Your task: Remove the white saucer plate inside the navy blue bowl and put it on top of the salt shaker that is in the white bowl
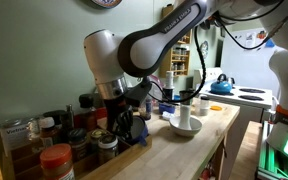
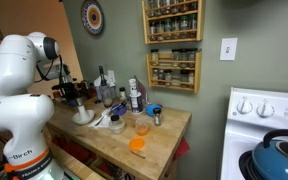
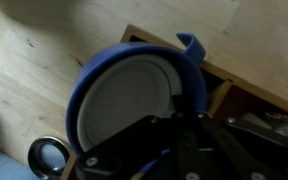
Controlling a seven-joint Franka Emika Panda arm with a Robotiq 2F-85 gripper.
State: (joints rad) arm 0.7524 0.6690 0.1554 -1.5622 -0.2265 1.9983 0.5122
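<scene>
In the wrist view the navy blue bowl point(image 3: 78, 95) fills the middle, with the white saucer plate point(image 3: 129, 100) lying inside it. My gripper point(image 3: 174, 128) is a dark mass right above the bowl's right rim; its fingers look close together, but whether they grip anything is hidden in shadow. In both exterior views the gripper point(image 1: 124, 122) point(image 2: 74, 97) is low over the wooden counter among jars, and the blue bowl shows right at it. The salt shaker point(image 1: 184, 112) point(image 2: 81, 108) stands upright in the white bowl point(image 1: 184, 128) point(image 2: 82, 120) a short way off.
Several spice jars point(image 1: 54, 150) crowd the counter beside the gripper, and one open jar point(image 3: 49, 155) sits near the blue bowl. An orange dish point(image 2: 137, 145) and bottles point(image 2: 132, 95) stand further along. A blue kettle point(image 1: 221, 85) sits on the stove. A spice rack point(image 2: 174, 45) hangs on the wall.
</scene>
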